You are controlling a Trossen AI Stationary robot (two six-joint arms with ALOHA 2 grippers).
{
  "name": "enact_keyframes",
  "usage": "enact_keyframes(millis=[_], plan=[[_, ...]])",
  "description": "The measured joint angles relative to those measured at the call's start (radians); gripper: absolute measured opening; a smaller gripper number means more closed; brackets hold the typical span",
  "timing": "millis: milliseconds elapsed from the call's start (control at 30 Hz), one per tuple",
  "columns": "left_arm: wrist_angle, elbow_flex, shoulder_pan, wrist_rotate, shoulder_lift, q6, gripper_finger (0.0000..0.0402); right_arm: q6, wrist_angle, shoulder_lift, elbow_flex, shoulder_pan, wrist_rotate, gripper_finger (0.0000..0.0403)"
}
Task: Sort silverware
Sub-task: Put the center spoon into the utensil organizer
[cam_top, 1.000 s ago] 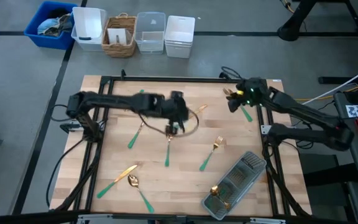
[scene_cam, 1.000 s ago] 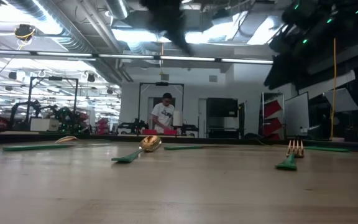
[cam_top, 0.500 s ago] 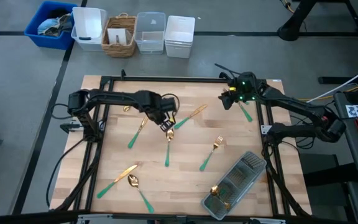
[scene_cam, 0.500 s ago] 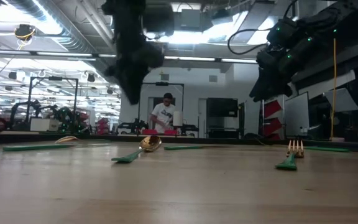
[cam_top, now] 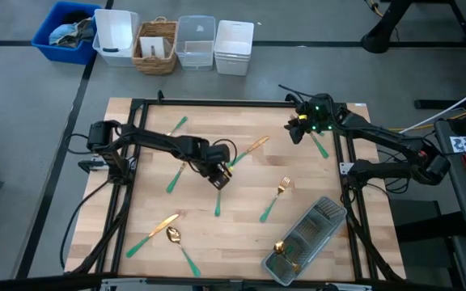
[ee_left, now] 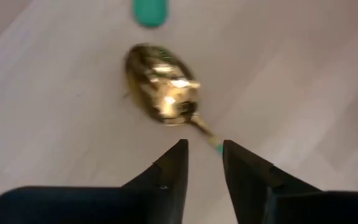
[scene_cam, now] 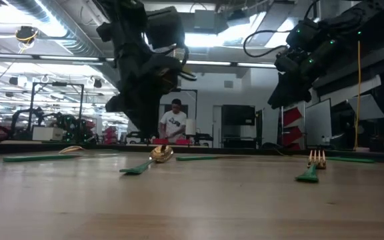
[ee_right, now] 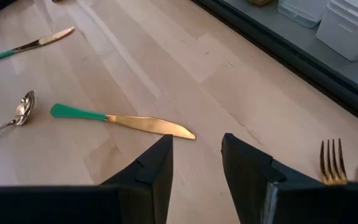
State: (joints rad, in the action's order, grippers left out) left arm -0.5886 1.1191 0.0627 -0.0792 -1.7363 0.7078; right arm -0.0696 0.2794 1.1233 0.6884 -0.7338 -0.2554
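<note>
Gold-headed, teal-handled silverware lies scattered flat on the wooden table. My left gripper (cam_top: pixel 219 176) (ee_left: pixel 204 152) hovers open, low over a spoon (cam_top: pixel 218 192) at the table's middle. Its fingers are still above the spoon. My right gripper (cam_top: pixel 298 129) (ee_right: pixel 194 155) is open above the far right part of the table. A knife (ee_right: pixel 123 121) (cam_top: pixel 249 149) lies ahead of it and a fork (ee_right: pixel 333 163) beside it. The clear tray (cam_top: pixel 310 236) holds gold-headed pieces at its near end.
More pieces lie around: a fork (cam_top: pixel 275 198) by the tray, a knife (cam_top: pixel 154 234) and a spoon (cam_top: pixel 180 246) near the left front, and teal handles (cam_top: pixel 176 174) left of the left gripper. Bins and a basket (cam_top: pixel 156 47) stand beyond the far edge. A person (scene_cam: pixel 175 123) stands far behind.
My left gripper has drawn back toward the table's left, then moved toward the near edge and down toward the middle spoon's head end. My right gripper shifted a little toward the table's left and has since held still. No silverware has moved.
</note>
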Motion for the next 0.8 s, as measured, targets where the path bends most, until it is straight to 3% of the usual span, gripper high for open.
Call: enact_keyframes(millis=[233,800], plan=[[0.018,0.000,-0.039,0.042,-0.010,0.046,0.0138,0.000,0.000,0.000,0.000,0.000,0.000,0.0138],[0.081,0.002,-0.064,0.059,-0.144,0.145,0.0141,0.000,0.009,0.000,0.001,0.000,0.000,0.0138]])
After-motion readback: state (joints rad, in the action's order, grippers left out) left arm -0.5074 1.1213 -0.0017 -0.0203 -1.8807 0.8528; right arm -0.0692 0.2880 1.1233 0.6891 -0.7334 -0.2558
